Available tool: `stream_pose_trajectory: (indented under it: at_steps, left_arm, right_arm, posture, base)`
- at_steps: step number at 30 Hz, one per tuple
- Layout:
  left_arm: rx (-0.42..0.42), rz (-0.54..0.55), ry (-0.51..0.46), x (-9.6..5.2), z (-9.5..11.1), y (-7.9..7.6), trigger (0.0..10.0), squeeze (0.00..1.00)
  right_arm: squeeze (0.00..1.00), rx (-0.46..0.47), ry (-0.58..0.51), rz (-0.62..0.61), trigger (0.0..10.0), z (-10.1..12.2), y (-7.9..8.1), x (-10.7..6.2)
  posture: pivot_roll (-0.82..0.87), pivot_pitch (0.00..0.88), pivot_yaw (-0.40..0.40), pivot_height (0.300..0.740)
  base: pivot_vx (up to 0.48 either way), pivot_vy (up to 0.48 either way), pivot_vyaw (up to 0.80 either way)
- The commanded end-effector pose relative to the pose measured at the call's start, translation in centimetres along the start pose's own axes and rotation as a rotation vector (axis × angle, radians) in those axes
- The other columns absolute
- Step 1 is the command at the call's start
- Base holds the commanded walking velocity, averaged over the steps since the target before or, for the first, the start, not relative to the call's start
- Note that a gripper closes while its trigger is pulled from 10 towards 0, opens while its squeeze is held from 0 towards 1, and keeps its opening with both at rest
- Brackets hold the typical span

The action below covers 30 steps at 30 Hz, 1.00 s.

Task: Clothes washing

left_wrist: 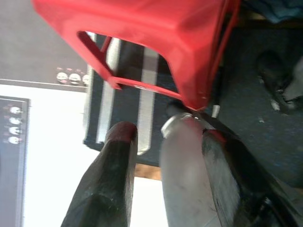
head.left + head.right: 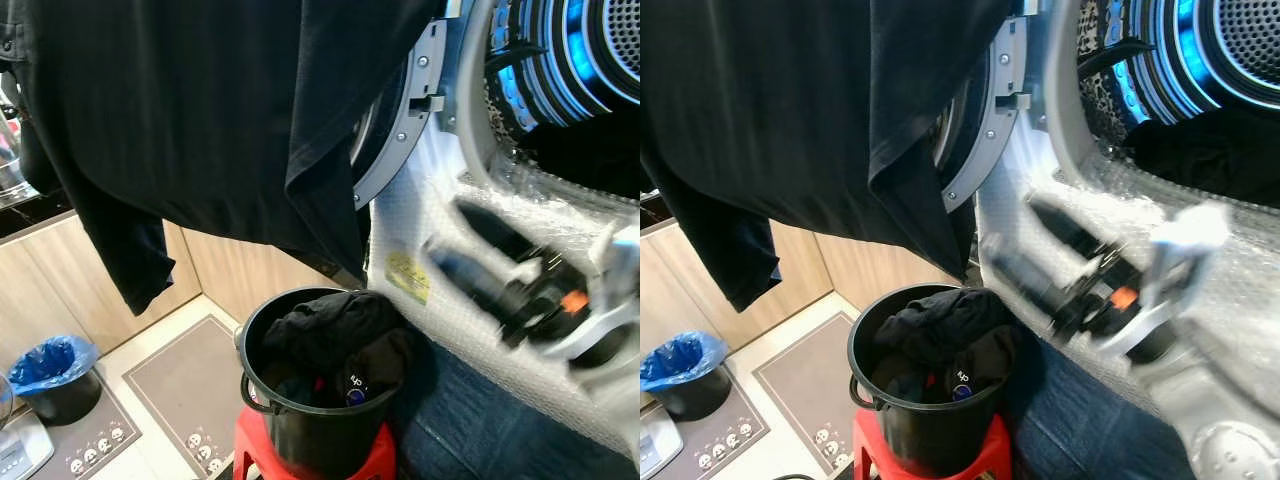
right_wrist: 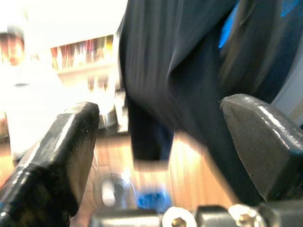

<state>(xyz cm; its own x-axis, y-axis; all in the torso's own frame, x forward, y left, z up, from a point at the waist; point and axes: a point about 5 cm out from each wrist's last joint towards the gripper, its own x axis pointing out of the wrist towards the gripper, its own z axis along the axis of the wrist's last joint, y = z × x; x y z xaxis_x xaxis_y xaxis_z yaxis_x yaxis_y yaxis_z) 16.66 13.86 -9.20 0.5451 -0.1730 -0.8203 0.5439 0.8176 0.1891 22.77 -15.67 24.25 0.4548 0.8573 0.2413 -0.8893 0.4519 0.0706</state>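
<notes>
A large black garment (image 2: 200, 110) hangs across the top of the head views, in front of the washer's open round door (image 2: 400, 130). The drum (image 2: 570, 50) glows blue at the upper right, with dark cloth (image 2: 1200, 150) at its mouth. Below, a black bucket (image 2: 300, 430) holding dark clothes (image 2: 330, 335) stands on a red stool (image 2: 250, 450). My right gripper (image 2: 447, 232) is blurred in front of the bubble-wrapped washer front, open and holding nothing; its fingers (image 3: 71, 142) point at the garment. My left gripper (image 1: 168, 137) hangs open low beside the stool (image 1: 156, 28).
A blue-lined bin (image 2: 50, 365) and grey patterned mats (image 2: 180, 390) lie on the floor at the left, before wooden cabinets. Blue denim fabric (image 2: 480, 430) lies under the washer front at the lower right. A counter edge runs along the left.
</notes>
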Motion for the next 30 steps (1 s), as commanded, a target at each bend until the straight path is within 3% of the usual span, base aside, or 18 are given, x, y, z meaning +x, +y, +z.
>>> stream_pose_trajectory:
  at_steps: [1,8,15,23,30]
  left_arm:
    - [0.050,0.035,-0.001,0.1,0.4,0.5,10.0,0.00]
    - [0.042,0.073,-0.024,0.1,0.8,1.2,10.0,0.00]
    - [0.052,0.114,-0.050,0.1,1.1,1.8,10.0,0.00]
    - [0.006,0.041,-0.007,0.1,0.6,1.3,10.0,0.00]
    - [-0.015,-0.016,0.035,0.0,-0.3,0.2,10.0,0.00]
  right_arm:
    - [0.00,-0.021,0.118,0.030,10.0,-2.3,0.5,0.2]
    - [0.00,0.039,0.210,0.029,10.0,-6.2,0.7,-0.1]
    - [0.00,0.079,0.267,-0.055,10.0,-9.9,0.1,-0.1]
    - [0.00,0.051,0.353,-0.288,10.0,-13.2,-1.7,0.1]
    - [0.00,-0.032,0.417,-0.406,10.0,-15.3,-2.0,0.9]
  posture:
    - [-0.11,0.000,0.042,0.740]
    - [-0.10,0.000,0.043,0.740]
    - [-0.10,0.000,0.042,0.740]
    - [-0.10,0.000,0.040,0.740]
    - [-0.11,0.000,0.040,0.740]
  base:
    - [0.000,0.000,0.00]
    - [0.000,0.000,0.00]
    - [0.000,0.000,0.00]
    - [0.000,0.000,0.00]
    - [0.000,0.000,0.00]
